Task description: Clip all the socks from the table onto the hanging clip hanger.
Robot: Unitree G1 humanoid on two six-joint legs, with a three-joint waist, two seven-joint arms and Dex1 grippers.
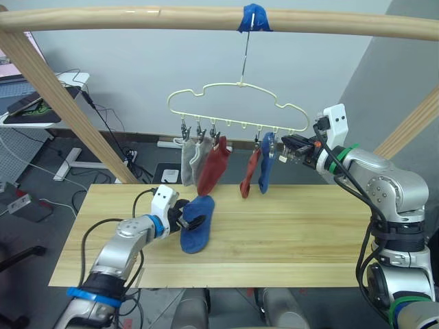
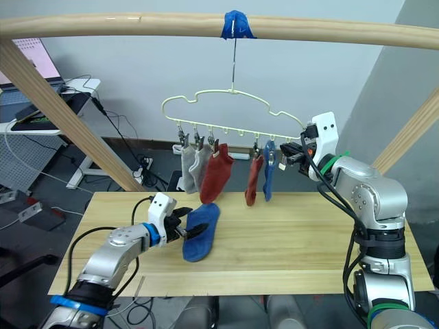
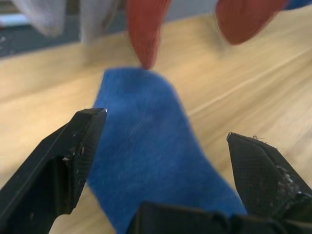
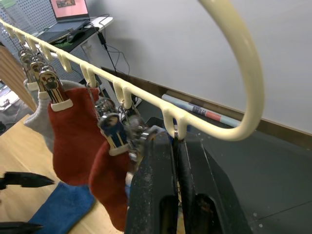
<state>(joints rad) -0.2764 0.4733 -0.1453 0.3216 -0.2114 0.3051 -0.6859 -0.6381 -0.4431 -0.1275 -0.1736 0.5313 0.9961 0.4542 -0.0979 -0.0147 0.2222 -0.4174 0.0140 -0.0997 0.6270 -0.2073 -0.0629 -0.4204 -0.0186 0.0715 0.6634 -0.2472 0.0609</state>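
Observation:
The pale-yellow clip hanger (image 1: 240,84) hangs from the rail. Clipped on it are two grey socks (image 1: 188,164), a rust-red sock (image 1: 215,168), a second red one (image 1: 252,175) and a blue one (image 1: 265,168). Another blue sock (image 1: 197,229) lies on the table (image 1: 309,233). My left gripper (image 1: 191,221) is open, its fingers (image 3: 83,141) on either side of that sock. At the hanger's right end, my right gripper (image 1: 288,145) is shut on the last clip (image 4: 174,139).
A thick wooden rail with blue tape (image 1: 254,17) carries the hanger. Slanted wooden posts stand at the left (image 1: 62,103) and right (image 1: 411,123). Behind the table, a desk with a laptop (image 1: 34,103) and cables on the floor.

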